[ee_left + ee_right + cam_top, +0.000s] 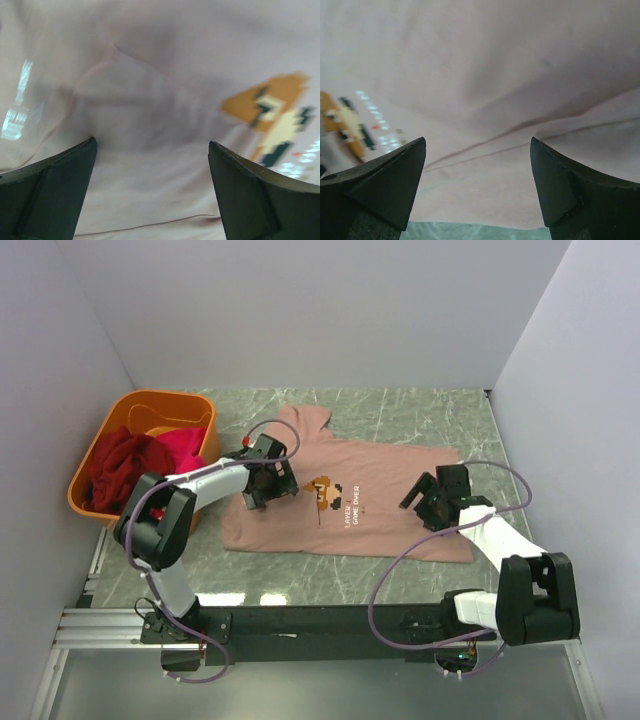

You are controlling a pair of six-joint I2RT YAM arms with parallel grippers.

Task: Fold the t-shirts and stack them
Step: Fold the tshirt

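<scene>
Here's the dusty pink t-shirt [385,485], spread out print-side up across the middle of the green marbled table [420,410], with both arms over it. The left arm [205,480] reaches in over the shirt's left part, just beside the pixel-art print [325,495]. In its wrist view the left fingers [47,192] are spread as wide as they go, one dark tip at each bottom corner, with only rumpled pink cloth and a soft crease between them and nothing gripped. Over on the other side, the right arm [490,530] hangs above the shirt's right end. The right fingers [377,187] gape wide too, framing a seam line and the shirt's near edge, with a sliver of table showing just below it. Nothing is held there either, and whether either pair of tips touches the fabric cannot be told from these angles. Back at the table's far left sits the orange tub [150,405], with a dark red shirt [118,468] heaped inside and a magenta shirt [188,445] lying against it.
</scene>
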